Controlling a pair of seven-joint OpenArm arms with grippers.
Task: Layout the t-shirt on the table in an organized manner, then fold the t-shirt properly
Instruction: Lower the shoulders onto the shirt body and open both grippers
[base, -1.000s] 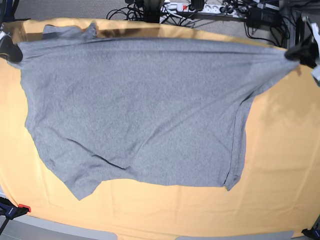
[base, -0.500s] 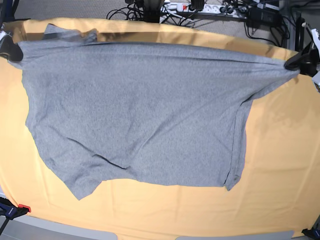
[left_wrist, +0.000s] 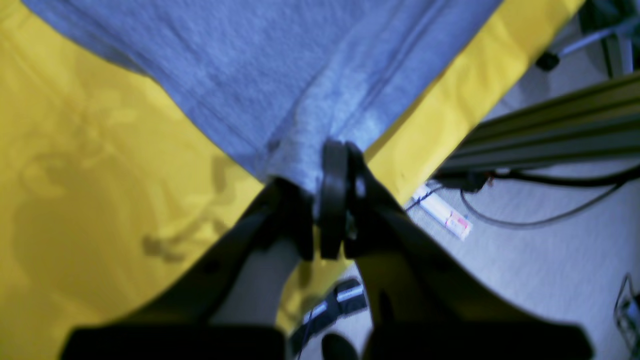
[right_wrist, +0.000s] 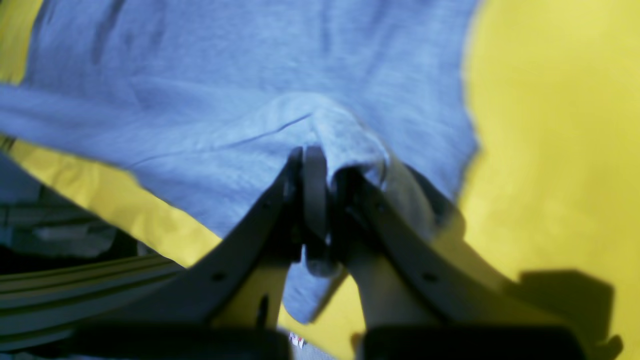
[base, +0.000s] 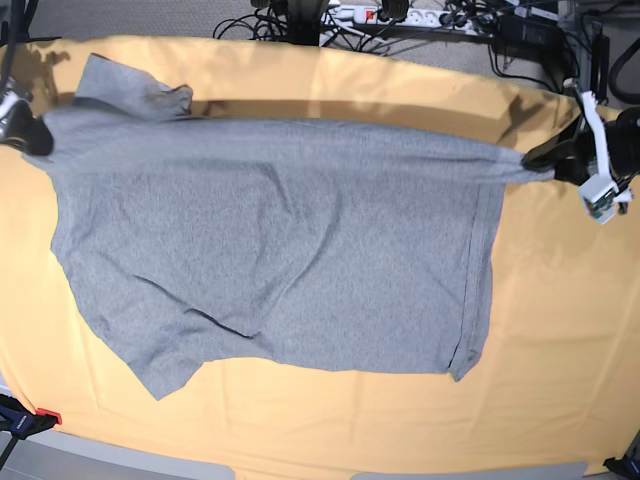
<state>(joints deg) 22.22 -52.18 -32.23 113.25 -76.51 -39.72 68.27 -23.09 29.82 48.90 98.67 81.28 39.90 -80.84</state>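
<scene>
The left gripper (left_wrist: 327, 220) is clamping its fingers (left_wrist: 334, 200) together on a bunched corner of the t-shirt (base: 280, 260) above the right side of the surface (base: 560, 330) in the base view, and the right gripper (right_wrist: 320, 210) is pinching another gathered corner between its fingers (right_wrist: 314, 200) at the far left edge. The grey shirt, plain side up, is stretching taut between the two grips along its far edge, while the rest is lying spread over the yellow-orange cloth with one sleeve pointing toward the near edge and another crumpled at the far left.
</scene>
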